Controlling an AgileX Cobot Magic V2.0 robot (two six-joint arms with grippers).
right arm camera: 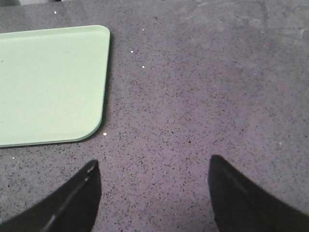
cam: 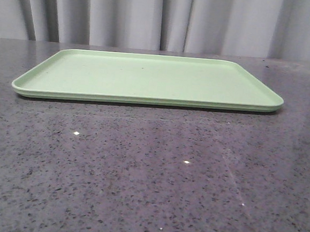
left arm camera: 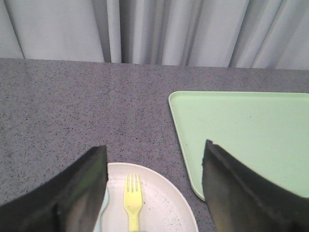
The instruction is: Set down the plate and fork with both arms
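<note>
Fork (left arm camera: 132, 200) lies on plate (left arm camera: 164, 203), which rests on tabletop (left arm camera: 72, 111) just beside green tray (left arm camera: 251, 130). Left gripper (left arm camera: 154, 193) hovers above plate, fingers (left arm camera: 77, 193) spread apart, holding nothing. Right gripper (right arm camera: 154, 193) over bare tabletop, fingers apart, empty.

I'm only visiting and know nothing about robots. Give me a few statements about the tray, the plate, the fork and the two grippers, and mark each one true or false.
1. The fork lies on the plate. True.
2. The plate sits on the green tray. False: it rests on the grey table, beside the tray.
3. The left gripper is open, with the plate below it. True.
4. The right gripper is shut on the fork. False: it is open, over bare table, holding nothing.
5. The tray has nothing on it. True.
</note>
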